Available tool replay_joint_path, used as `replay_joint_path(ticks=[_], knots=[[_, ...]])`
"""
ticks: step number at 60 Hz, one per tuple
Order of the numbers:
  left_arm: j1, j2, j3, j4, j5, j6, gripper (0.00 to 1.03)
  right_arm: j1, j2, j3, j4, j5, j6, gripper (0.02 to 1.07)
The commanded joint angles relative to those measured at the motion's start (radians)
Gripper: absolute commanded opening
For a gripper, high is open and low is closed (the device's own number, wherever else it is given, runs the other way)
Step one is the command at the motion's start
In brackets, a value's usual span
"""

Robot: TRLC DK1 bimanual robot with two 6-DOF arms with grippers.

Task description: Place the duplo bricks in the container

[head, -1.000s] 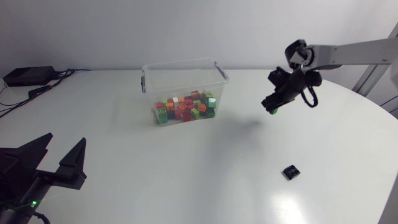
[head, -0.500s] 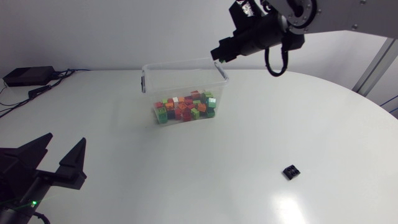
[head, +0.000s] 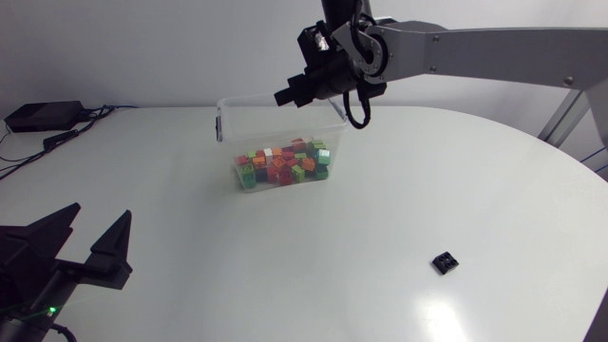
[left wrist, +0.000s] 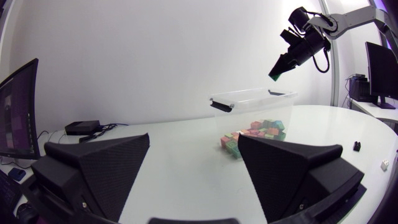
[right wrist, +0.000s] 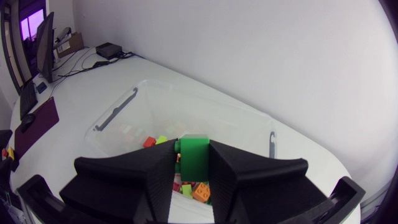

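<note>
A green brick (right wrist: 194,157) is held tight between the fingers of the right claw (head: 285,97) — just above the clear box (head: 249,123). Lots of bricks (head: 283,163) (red, orange, green) are piled inside the box. One black brick (head: 445,262) is seen on the table (head: 380,190), at 4 o'clock from the box, well apart. The left claw (head: 100,214) is spread wide at 8 o'clock.

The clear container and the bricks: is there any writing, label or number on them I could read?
None can be read.
The container shows no label; the bricks inside and the green brick in the right gripper look plain.
The black brick is too small to tell.
</note>
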Motion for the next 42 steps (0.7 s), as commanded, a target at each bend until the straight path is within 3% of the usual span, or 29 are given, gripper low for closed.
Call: replay_joint_path(ticks=[1, 3, 4, 11, 27, 42], knots=[[0.009, -0.008, -0.019, 0.013, 0.011, 0.009, 0.99, 0.006, 0.065, 0.045, 0.011, 0.015, 0.027, 0.27], [0.009, -0.008, -0.019, 0.013, 0.011, 0.011, 0.99, 0.004, 0.077, 0.054, 0.011, 0.018, 0.028, 0.28], [0.009, -0.008, -0.019, 0.013, 0.011, 0.009, 0.99, 0.004, 0.090, 0.065, 0.009, 0.024, 0.027, 0.35], [0.009, -0.008, -0.019, 0.013, 0.011, 0.009, 0.99, 0.008, 0.110, 0.080, -0.006, 0.059, 0.028, 1.01], [0.009, -0.008, -0.019, 0.013, 0.011, 0.009, 0.99, -0.040, -0.094, -0.045, -0.106, 0.066, 0.022, 1.03], [0.009, -0.008, -0.019, 0.013, 0.011, 0.009, 0.99, -0.213, -0.466, -0.464, -0.293, 0.012, -0.071, 1.03]])
